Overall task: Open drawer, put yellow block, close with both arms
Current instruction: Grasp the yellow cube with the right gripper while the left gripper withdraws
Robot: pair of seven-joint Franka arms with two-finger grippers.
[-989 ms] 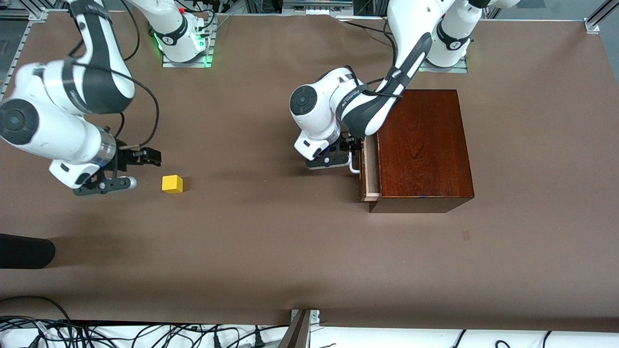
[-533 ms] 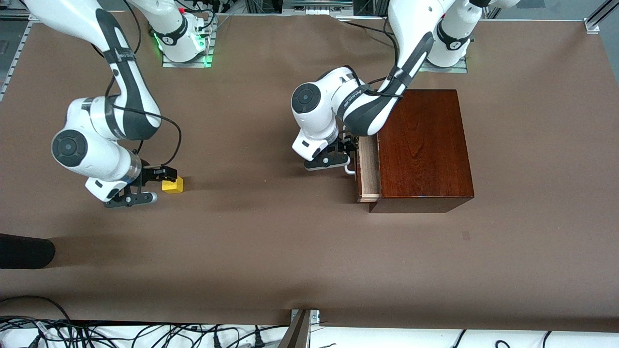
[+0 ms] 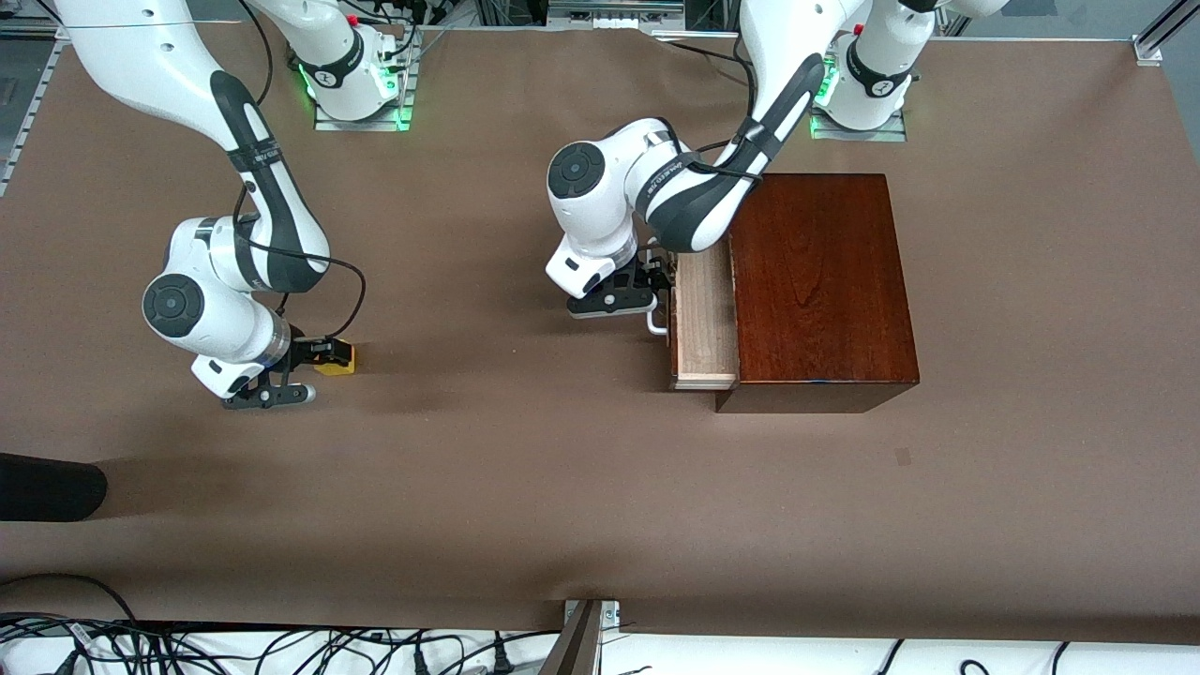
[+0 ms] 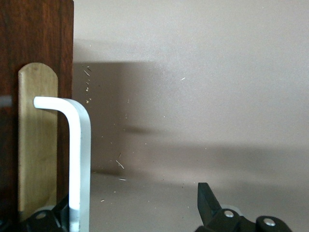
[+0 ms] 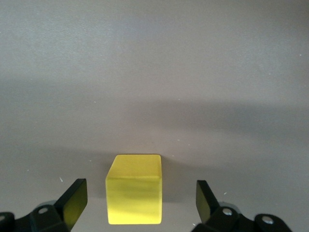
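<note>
The yellow block (image 3: 339, 360) sits on the brown table toward the right arm's end. My right gripper (image 3: 319, 356) is low at the block, open, with the block (image 5: 134, 188) between its fingers (image 5: 75, 198) and a gap on each side. The dark mahogany box (image 3: 816, 281) stands toward the left arm's end. Its drawer (image 3: 703, 323) is pulled partly out, pale wood showing. My left gripper (image 3: 656, 283) is open at the white handle (image 3: 656, 323). The handle bar (image 4: 77, 159) lies between its fingers, close to one, and the other finger (image 4: 207, 203) stands well apart.
A dark rounded object (image 3: 47, 487) lies at the table's edge toward the right arm's end, nearer the front camera. Cables (image 3: 281, 647) run along the front edge. The arm bases (image 3: 356, 75) stand along the back.
The right gripper swung in and came down around the yellow block. The left gripper moved toward the right arm's end with the handle, and the drawer slid farther out.
</note>
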